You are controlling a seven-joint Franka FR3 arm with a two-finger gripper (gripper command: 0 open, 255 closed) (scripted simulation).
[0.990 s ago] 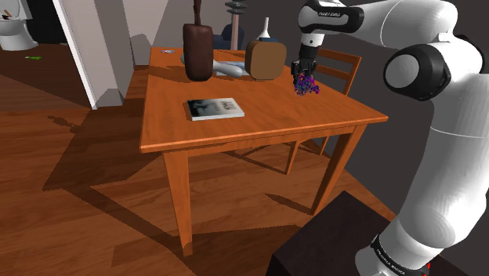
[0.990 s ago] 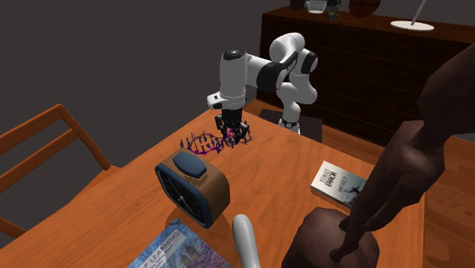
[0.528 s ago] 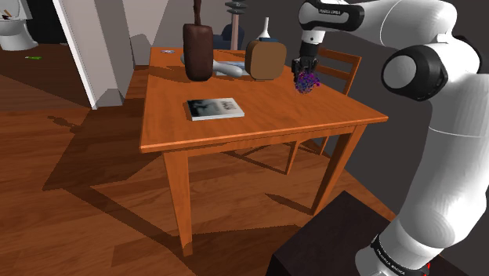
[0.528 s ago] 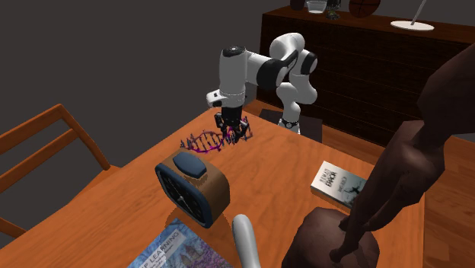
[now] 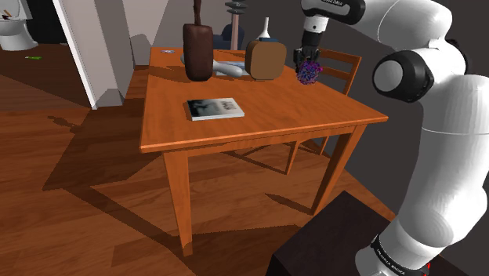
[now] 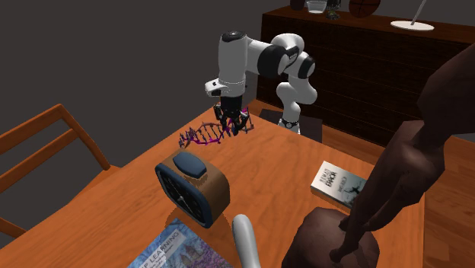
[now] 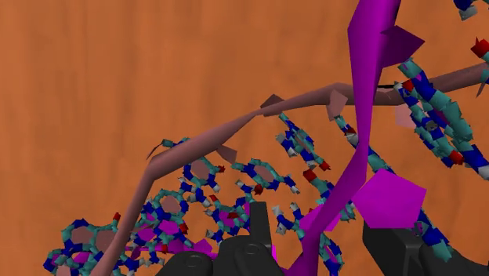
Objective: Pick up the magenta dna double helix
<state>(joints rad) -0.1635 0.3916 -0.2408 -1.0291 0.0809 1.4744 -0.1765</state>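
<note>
While gripper (image 6: 231, 122) clamped one end, helix (image 6: 204, 135) hung clear of table (image 6: 274, 171), long axis near level, free end pointing toward clock (image 6: 192, 188) below.

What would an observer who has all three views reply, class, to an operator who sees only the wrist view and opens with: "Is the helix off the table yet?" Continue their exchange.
Observer: Yes. In the second exterior view the helix hangs above the table, and the jaws grip it at one end.
Operator: What stands nearest to it?
Observer: A brown case with a blue face. It sits on the table, apart from the helix.
Operator: Is anything beyond the table?
Observer: The shoulder view shows a wooden chair behind the helix, past the table's right edge.
</note>
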